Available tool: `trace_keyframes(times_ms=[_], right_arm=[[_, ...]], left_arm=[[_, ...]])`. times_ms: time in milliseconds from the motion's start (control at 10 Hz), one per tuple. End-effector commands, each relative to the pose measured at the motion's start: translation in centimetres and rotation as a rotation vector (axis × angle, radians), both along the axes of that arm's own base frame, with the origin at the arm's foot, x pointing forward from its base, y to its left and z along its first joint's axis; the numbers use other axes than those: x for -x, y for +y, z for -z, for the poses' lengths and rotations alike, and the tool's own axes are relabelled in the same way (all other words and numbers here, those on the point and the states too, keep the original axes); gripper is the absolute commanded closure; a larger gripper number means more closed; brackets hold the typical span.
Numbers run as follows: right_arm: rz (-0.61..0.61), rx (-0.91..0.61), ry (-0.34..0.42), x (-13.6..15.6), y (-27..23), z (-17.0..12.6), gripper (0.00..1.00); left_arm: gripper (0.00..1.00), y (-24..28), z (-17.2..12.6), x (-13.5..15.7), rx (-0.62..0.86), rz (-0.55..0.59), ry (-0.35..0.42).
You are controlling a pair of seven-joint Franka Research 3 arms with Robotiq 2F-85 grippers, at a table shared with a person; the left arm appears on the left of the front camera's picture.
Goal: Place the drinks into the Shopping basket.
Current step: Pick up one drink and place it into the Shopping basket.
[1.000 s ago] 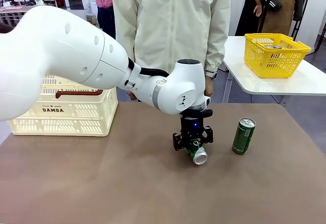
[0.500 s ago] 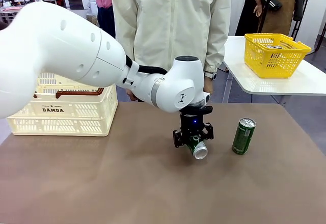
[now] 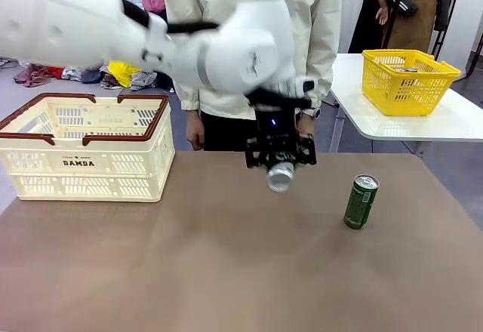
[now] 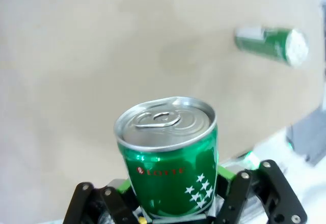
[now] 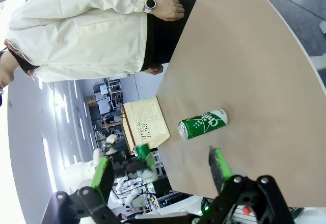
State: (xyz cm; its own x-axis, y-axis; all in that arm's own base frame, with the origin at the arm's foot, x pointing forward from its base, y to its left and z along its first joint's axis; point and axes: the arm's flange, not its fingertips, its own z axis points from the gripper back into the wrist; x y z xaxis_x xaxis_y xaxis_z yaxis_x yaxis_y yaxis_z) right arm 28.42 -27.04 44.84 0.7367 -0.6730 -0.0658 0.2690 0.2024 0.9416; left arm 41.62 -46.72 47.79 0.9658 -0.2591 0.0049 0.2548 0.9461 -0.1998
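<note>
My left gripper (image 3: 280, 166) hangs above the middle of the brown table (image 3: 189, 272), shut on a green drink can (image 3: 280, 176) whose silver top points toward the camera. In the left wrist view the same green can (image 4: 168, 158) sits between the green pads of the left gripper (image 4: 173, 186). A second green can (image 3: 361, 201) stands upright on the table to the right, also seen blurred as that can (image 4: 270, 43). The cream Shopping basket (image 3: 83, 147) stands at the table's left. My right gripper (image 5: 162, 170) is open with nothing in it, short of the standing can (image 5: 202, 123).
A person in a cream jacket (image 3: 253, 38) stands at the far edge, hands down by the table. A yellow basket (image 3: 407, 79) sits on a separate white table at the back right. Bare tabletop lies between the held can and the Shopping basket.
The left gripper finished closing on the can that lay on the table and has lifted it well above the surface. The arm has swung up, uncovering the Shopping basket.
</note>
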Motion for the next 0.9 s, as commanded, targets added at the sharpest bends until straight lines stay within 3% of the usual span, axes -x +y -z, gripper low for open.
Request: trace_keyframes(times_ms=[0, 100, 600, 800], right_arm=[[0.002, -0.004, -0.022, -0.1, -0.1, -0.1, 0.00], [0.002, -0.004, -0.022, -0.1, -0.1, -0.1, 0.00], [0.002, -0.004, -0.022, -0.1, -0.1, -0.1, 0.00], [0.002, -0.004, -0.022, -0.1, -0.1, -0.1, 0.00]], left_arm=[[1.00, 4.4, -1.9, 2.2, -0.043, 0.147, -0.075], [1.00, 0.0, 0.0, 0.0, 0.000, 0.000, 0.000], [1.00, 0.3, 1.1, -0.1, -0.007, 0.021, 0.013], [1.00, 5.2, -3.6, -3.5, 0.021, -0.048, -0.146]])
